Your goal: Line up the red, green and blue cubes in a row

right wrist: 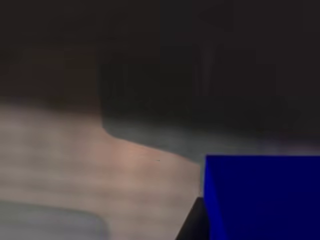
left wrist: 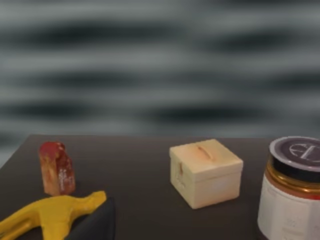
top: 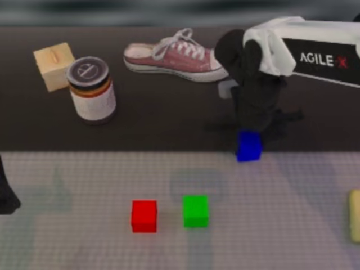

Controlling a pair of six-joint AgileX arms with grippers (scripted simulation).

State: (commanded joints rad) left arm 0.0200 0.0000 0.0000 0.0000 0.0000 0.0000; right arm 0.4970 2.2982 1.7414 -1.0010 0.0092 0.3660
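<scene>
The red cube point(top: 144, 216) and the green cube point(top: 196, 211) sit side by side on the pale mat near the front, a small gap between them. The blue cube point(top: 248, 147) is farther back and to the right, at the line where the dark surface meets the mat. My right gripper point(top: 250, 135) comes down on it from above and is shut on it. The blue cube point(right wrist: 262, 197) looms large in the right wrist view, with a dark finger point(right wrist: 194, 224) against its side. My left arm point(top: 5, 194) is parked at the left edge.
A jar point(top: 92, 90) and a beige block point(top: 53, 66) stand at the back left, and a pink sneaker point(top: 175, 55) lies at the back middle. A yellow object point(top: 354, 216) lies at the right edge. The left wrist view adds a red-brown lump point(left wrist: 57, 167).
</scene>
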